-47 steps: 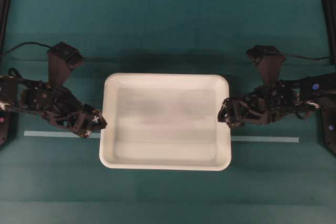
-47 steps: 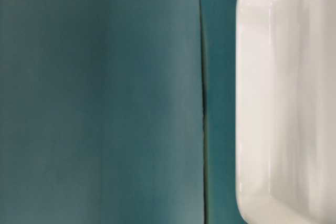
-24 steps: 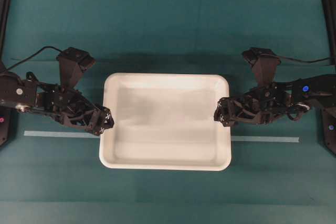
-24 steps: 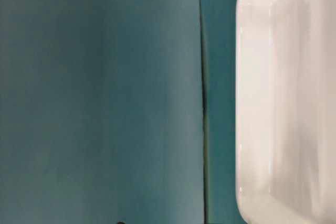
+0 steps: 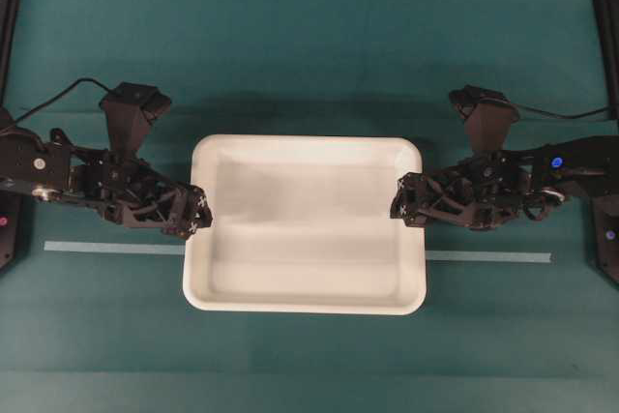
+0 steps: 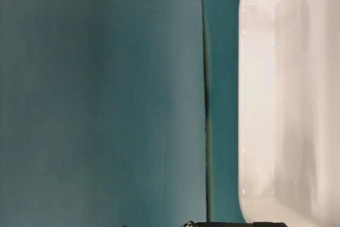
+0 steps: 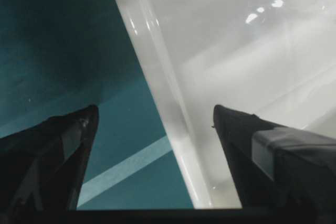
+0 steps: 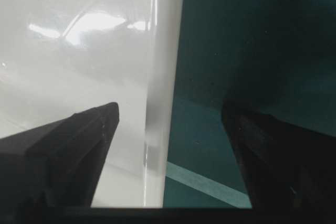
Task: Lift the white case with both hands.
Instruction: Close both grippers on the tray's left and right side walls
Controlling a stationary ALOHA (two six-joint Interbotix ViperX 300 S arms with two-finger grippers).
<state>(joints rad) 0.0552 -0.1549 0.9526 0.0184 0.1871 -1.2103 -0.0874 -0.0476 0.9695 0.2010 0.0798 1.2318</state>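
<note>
I have the white case [image 5: 305, 224] sitting flat in the middle of the green desk [image 5: 309, 55], long sides running left to right, a pale tape line [image 5: 488, 257] passing under it, and nothing inside it that I can see. My left gripper [image 5: 196, 215] is at the left short rim and my right gripper [image 5: 402, 208] at the right short rim, roughly opposite each other. Both sets of jaws stand wide open: in the left wrist view the rim [image 7: 168, 124] runs up between the two fingers with one over the desk and one over the case floor, and the right wrist view shows the same straddle on its side [image 8: 160, 103]. Nothing is pinched yet, and I cannot tell whether any finger touches the plastic. I judge the case to be light and fairly stiff, thin moulded plastic, but wide enough that a one-sided pull would tilt or twist it, so both ends need to rise together. The glossy surface, with its bright reflections, looks slippery, and the wall slopes, so a shallow pinch could slide off. The raised rim is the only real hold, so I would close each pair of jaws squarely across it near the middle of each short side, well seated, before lifting level
</note>
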